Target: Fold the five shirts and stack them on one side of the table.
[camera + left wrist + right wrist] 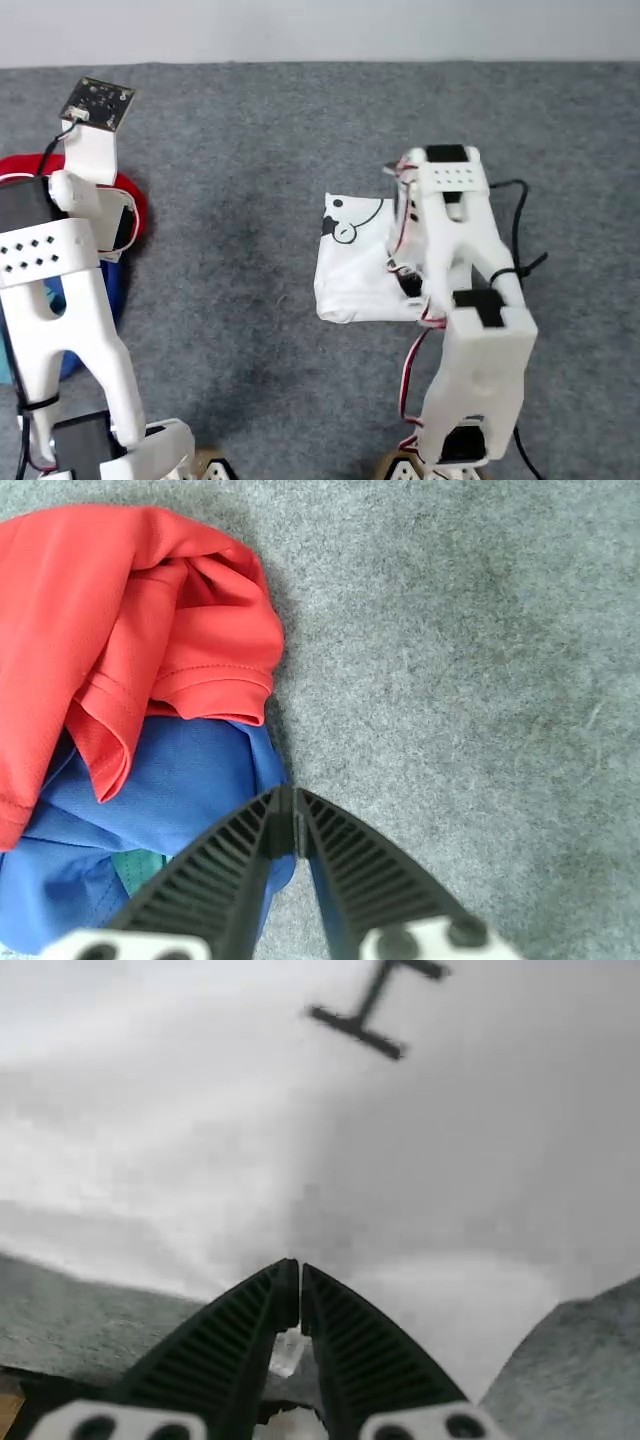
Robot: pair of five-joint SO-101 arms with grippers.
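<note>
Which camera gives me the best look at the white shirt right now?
The high view: the folded white shirt lies there with its edges and print visible, though the right arm covers one side. The right wrist view gives close-up white fabric with a black mark, past the shut right tool.

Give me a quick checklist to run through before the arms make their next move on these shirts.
1. White shirt folded: ok. It lies as a compact rectangle on the table, under the right arm.
2. Right jaws free of cloth: cannot tell. They are shut, with their tips right at the white shirt.
3. Left jaws empty: ok. They are shut with nothing between them, above bare table beside the blue shirt.
4. Other shirts folded: not ok. The red shirt lies crumpled on the blue shirt, with green fabric peeking out underneath.
5. All five shirts accounted for: cannot tell. White, red, blue and a bit of green are visible.
</note>
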